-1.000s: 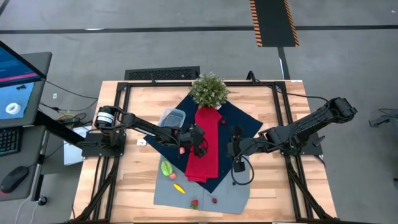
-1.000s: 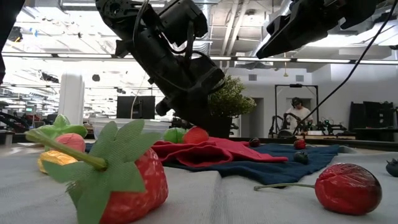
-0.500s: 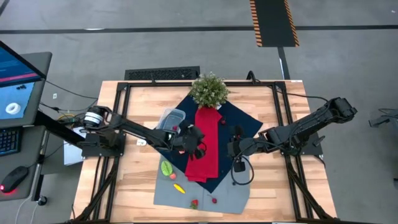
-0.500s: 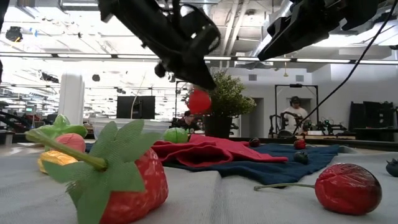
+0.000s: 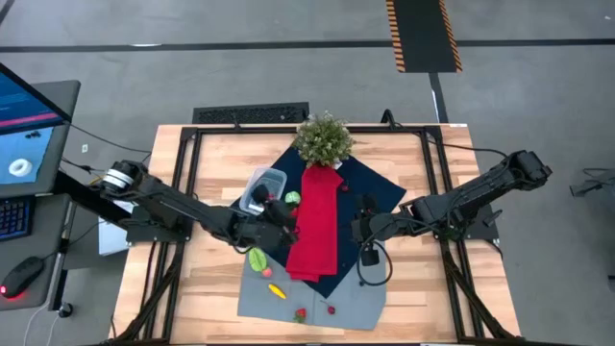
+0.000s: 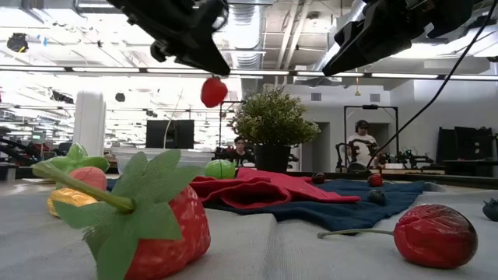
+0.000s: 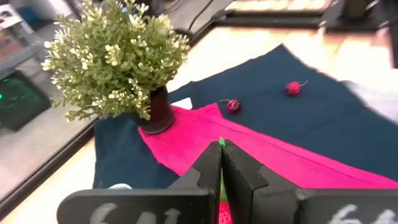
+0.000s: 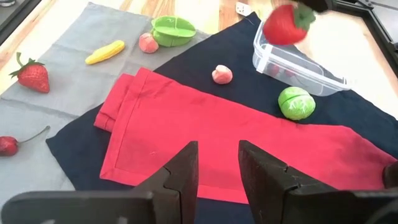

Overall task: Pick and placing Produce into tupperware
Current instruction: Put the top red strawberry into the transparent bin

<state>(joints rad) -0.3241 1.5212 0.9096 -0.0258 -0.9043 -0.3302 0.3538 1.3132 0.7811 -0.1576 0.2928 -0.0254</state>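
Note:
My left gripper (image 5: 276, 211) is shut on a red toy strawberry (image 6: 213, 91), held in the air close beside the clear tupperware (image 5: 266, 183), which sits on the dark blue cloth (image 5: 380, 192). My right gripper (image 8: 217, 163) is open and hovers over the right part of the blue cloth. A green round piece (image 8: 296, 102) and a pink piece (image 8: 222, 74) lie on the cloths near the tupperware. On the grey mat (image 5: 356, 303) lie a green halved piece (image 8: 173, 30), a yellow piece (image 8: 104, 52), a second strawberry (image 8: 32, 71) and a cherry (image 8: 7, 144). My left gripper pinches the strawberry's green leafy cap (image 7: 221, 144) between its two shut fingers. The fingers come from above, slanting down. The red body (image 8: 281, 26) hangs below them, lifted clear of the cloths.
A bushy potted plant (image 5: 324, 139) stands at the far end of the red cloth strip (image 5: 315, 226). Two small cherries (image 7: 233, 106) (image 7: 292, 88) lie on the blue cloth. Bare wood (image 5: 211, 279) flanks the cloths. A person sits in the room beyond the table (image 6: 363, 144).
My left gripper has lifted the strawberry off the red cloth and carried it up and toward the table's left, to the tupperware. The strawberry now hangs clear in the air, where a second ago it lay on the cloth.

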